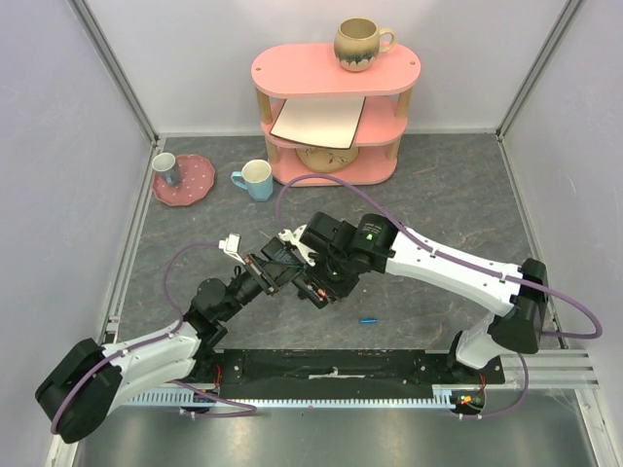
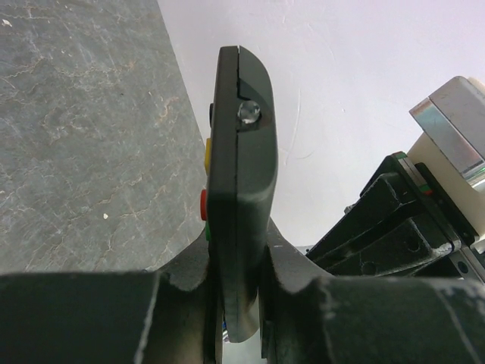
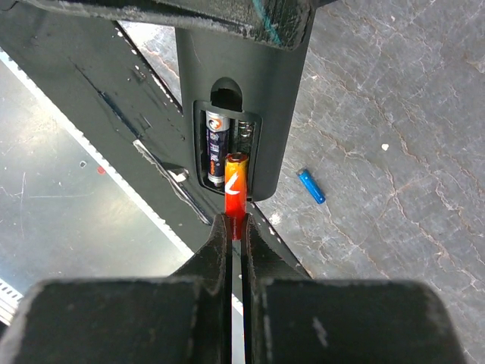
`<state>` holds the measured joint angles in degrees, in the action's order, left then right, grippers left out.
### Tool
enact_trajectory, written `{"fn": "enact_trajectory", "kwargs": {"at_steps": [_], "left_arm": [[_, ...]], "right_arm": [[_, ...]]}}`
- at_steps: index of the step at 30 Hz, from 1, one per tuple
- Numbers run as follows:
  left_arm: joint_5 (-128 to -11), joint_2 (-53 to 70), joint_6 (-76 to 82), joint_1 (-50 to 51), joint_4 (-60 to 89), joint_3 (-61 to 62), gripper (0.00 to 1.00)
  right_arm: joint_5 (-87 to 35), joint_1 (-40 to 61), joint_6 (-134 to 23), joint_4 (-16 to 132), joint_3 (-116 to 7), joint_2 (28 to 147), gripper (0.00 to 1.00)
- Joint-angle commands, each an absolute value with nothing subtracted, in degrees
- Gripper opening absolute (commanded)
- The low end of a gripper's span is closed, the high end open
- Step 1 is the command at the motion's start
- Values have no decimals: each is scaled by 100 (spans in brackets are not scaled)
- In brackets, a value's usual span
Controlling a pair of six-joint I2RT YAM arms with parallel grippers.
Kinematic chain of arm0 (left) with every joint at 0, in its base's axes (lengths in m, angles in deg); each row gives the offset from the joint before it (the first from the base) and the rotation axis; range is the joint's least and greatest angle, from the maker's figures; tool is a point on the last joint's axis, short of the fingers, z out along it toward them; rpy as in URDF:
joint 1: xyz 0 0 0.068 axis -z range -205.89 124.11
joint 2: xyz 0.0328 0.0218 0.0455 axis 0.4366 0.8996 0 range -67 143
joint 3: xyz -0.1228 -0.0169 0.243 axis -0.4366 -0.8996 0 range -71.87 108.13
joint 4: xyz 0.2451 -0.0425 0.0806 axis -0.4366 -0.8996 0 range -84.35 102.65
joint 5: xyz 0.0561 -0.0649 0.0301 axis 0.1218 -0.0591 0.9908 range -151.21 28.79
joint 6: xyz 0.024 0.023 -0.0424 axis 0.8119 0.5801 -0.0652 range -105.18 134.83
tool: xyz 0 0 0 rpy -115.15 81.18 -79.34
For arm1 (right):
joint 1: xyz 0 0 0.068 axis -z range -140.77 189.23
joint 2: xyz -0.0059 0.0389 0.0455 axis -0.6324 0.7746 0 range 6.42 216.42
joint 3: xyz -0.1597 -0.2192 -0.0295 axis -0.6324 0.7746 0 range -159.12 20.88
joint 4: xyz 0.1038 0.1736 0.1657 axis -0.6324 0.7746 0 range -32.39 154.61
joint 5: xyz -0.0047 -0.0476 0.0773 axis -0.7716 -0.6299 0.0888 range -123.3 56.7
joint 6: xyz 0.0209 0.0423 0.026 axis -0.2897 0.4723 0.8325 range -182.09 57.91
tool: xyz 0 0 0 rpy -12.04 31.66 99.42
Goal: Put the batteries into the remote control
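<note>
Battery (image 3: 236, 189) tip crosses compartment edge of remote control (image 3: 280, 98).

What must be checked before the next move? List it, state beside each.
1. The left gripper grips the remote: ok.
2. The right gripper pinches the orange battery: ok.
3. The compartment is uncovered, one slot free: ok.
4. The orange battery lines up with that slot: ok.
5. The orange battery is seated: not ok, only its tip is at the compartment.
6. The blue battery lies on the table, apart: ok.
</note>
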<state>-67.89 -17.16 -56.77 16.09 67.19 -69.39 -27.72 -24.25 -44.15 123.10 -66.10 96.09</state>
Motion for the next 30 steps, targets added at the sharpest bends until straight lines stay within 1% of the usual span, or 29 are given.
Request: {"fn": "enact_trajectory", "kwargs": {"at_steps": [1, 30], "left_arm": [[-6912, -1893, -5839, 1630, 6951, -7354, 2], [-7070, -2200, -5839, 1630, 6846, -7468, 2]], "right_arm": [[-2891, -2440, -4477, 12484, -6930, 9695, 0], [-3558, -2423, -4424, 12326, -7501, 10275, 0]]}}
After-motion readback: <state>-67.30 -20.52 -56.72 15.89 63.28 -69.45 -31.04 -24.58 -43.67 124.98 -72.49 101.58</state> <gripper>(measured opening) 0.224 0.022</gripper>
